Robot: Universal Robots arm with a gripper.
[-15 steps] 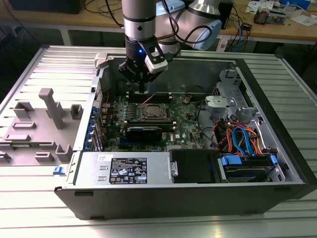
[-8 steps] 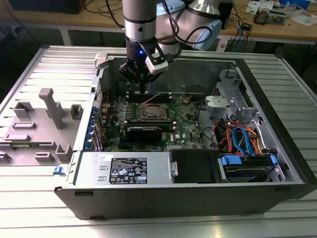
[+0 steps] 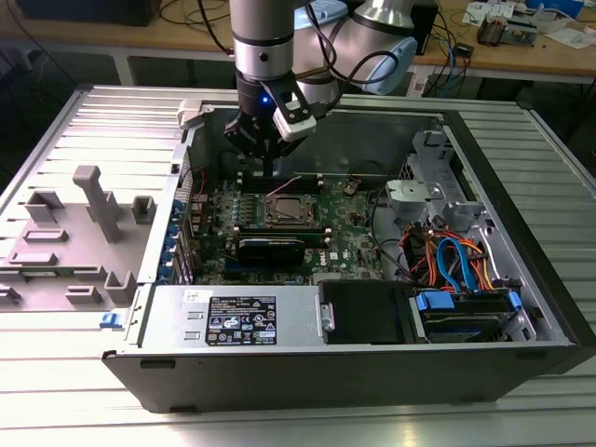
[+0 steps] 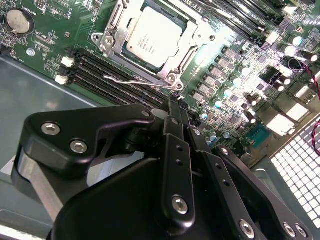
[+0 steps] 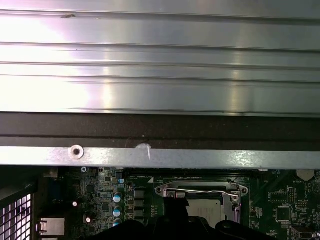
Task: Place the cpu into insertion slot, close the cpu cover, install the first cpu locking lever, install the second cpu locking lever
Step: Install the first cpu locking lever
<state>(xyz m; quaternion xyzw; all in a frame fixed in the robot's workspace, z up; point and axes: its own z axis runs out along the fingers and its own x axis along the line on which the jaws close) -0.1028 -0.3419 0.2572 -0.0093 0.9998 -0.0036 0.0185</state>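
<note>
- The cpu sits in the insertion slot, mid-frame in the exterior view. The cpu cover lies flat over its edges, so those two steps look done.
- A wire locking lever by the socket edge nearest the gripper stands raised, its free end out over the memory slots. It is not hooked, so the lever steps look unfinished.
- The fingers are together on nothing, tips just beside the lever's end.
- Room is tight: memory slots lie just beside the tips, and the case wall is near at upper centre.
</note>
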